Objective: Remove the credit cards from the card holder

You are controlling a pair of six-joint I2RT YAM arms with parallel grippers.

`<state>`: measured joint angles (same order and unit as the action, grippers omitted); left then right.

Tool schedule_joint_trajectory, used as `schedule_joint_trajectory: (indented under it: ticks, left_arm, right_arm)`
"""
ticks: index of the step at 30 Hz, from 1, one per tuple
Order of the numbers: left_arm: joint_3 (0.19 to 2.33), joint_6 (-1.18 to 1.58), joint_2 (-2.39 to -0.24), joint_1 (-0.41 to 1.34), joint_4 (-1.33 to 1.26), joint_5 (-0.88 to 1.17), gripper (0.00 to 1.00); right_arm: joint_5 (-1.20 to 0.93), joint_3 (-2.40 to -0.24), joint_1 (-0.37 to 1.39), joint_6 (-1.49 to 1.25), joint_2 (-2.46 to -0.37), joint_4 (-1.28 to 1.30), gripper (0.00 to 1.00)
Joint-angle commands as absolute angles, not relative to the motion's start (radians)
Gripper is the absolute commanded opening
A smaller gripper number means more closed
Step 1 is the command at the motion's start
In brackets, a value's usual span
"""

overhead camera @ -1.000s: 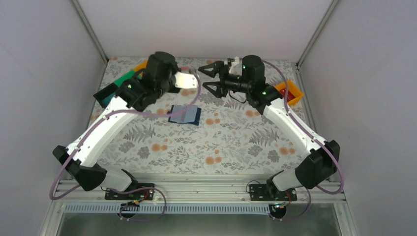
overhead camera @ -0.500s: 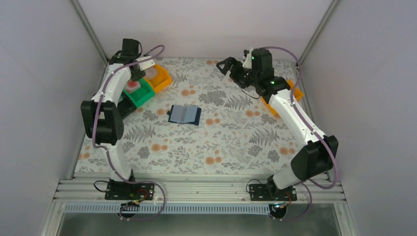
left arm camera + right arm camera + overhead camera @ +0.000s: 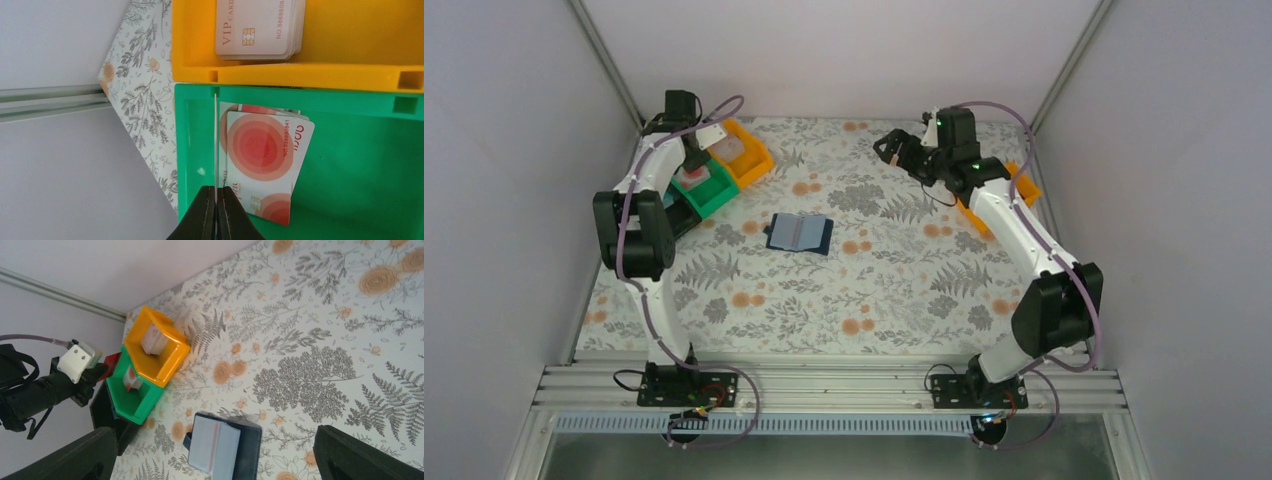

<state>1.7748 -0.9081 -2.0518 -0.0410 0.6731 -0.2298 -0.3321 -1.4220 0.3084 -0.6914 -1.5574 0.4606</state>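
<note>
The card holder (image 3: 799, 233) lies open in the middle of the table, dark navy with pale blue pockets facing up; it also shows in the right wrist view (image 3: 225, 447). My left gripper (image 3: 216, 189) is shut on a thin credit card (image 3: 216, 140), seen edge-on over the green bin (image 3: 350, 165). Other credit cards (image 3: 265, 155), pale with red circles, lie in that bin. From above, the left gripper (image 3: 692, 165) hangs over the bins at the back left. My right gripper (image 3: 886, 148) stands open and empty at the back right, high above the table; its fingers (image 3: 75, 455) frame the holder.
An orange bin (image 3: 320, 75) next to the green one holds a stack of VIP cards (image 3: 257, 27). A black bin (image 3: 674, 215) stands beside the green bin. Another orange bin (image 3: 1019, 190) sits at the table's right edge, under the right arm. Grey walls close the back and sides.
The left arm has swung from the table's middle back to the left bins, carrying the card. The right gripper has opened wide and drawn back to the right.
</note>
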Motion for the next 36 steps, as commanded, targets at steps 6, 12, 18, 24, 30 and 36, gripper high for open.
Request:
schedule_joint_trajectory:
  ticks: [6,12,18,24,30,36]
  left_arm:
    - [1.790,-0.908,-2.119,-0.055,0.617,-0.292,0.02]
    - [1.739,-0.934,-2.122,-0.054,0.562,-0.321,0.02]
    - [1.733,-0.949,-2.133,-0.054,0.560,-0.377,0.02]
    - [1.762,-0.934,-2.105,-0.054,0.601,-0.412,0.02]
    - [1.788,-0.934,-2.116,-0.053,0.656,-0.455,0.03]
    - [1.806,-0.929,-2.143,-0.056,0.685,-0.467,0.02]
  right_arm:
    - [-0.394,-1.394,0.278,-0.675,-1.568,0.419,0.99]
    - [-0.457,-1.393,0.264,-0.686,-1.577,0.402,0.99]
    - [-0.494,-1.388,0.252,-0.692,-1.572,0.399,0.99]
    - [-0.523,-1.380,0.241,-0.704,-1.574,0.385,0.99]
    - [-0.537,-1.376,0.232,-0.703,-1.569,0.384,0.99]
    - [-0.536,-1.379,0.214,-0.688,-1.550,0.398,0.99]
